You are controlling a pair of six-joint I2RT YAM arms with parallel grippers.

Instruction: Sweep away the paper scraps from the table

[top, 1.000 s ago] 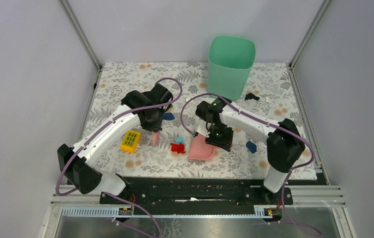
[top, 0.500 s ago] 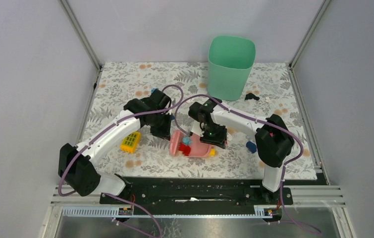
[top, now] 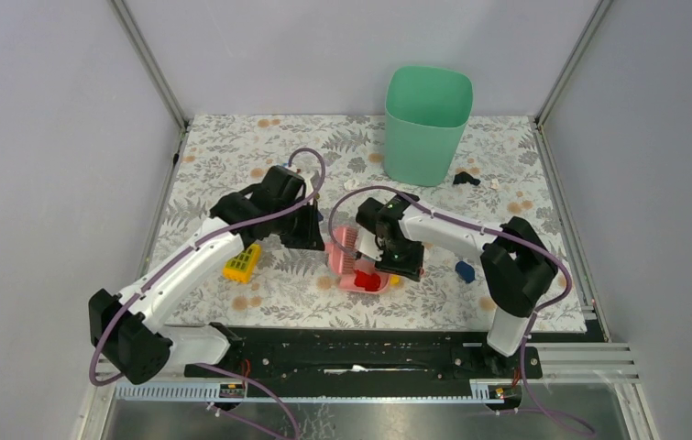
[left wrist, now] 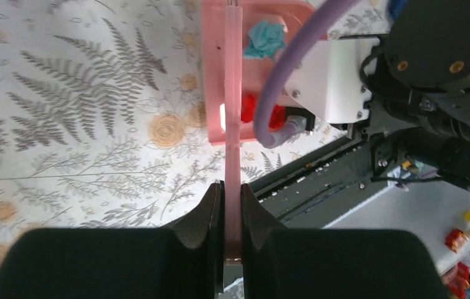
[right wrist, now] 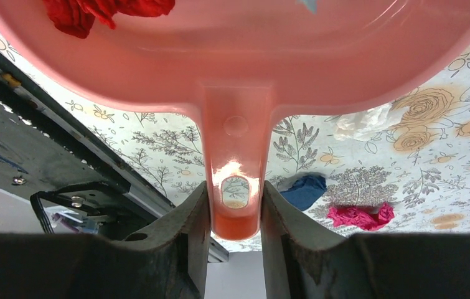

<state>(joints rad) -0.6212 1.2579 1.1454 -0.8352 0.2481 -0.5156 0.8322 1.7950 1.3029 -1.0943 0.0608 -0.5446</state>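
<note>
My left gripper (left wrist: 232, 194) is shut on the thin handle of a pink brush (left wrist: 233, 93); in the top view the brush (top: 344, 249) stands against the mouth of a pink dustpan (top: 356, 278). My right gripper (right wrist: 235, 205) is shut on the dustpan's handle (right wrist: 236, 162). A red crumpled scrap (left wrist: 248, 109) and a teal one (left wrist: 266, 38) lie in the pan. One white paper scrap (right wrist: 363, 121) rests on the flowered table (top: 232, 147) beside the pan. Another white bit (top: 494, 183) lies far right.
A green bin (top: 426, 124) stands at the back. A yellow brick (top: 242, 261) lies left of the brush. A blue scrap (right wrist: 304, 190) and a magenta scrap (right wrist: 360, 216) lie near my right gripper, a black piece (top: 466, 180) right of the bin. The black rail (top: 360, 348) runs along the front.
The left arm has drawn the brush rightward to the dustpan. The red and teal scraps went from the table into the pan, and the pan shifted left.
</note>
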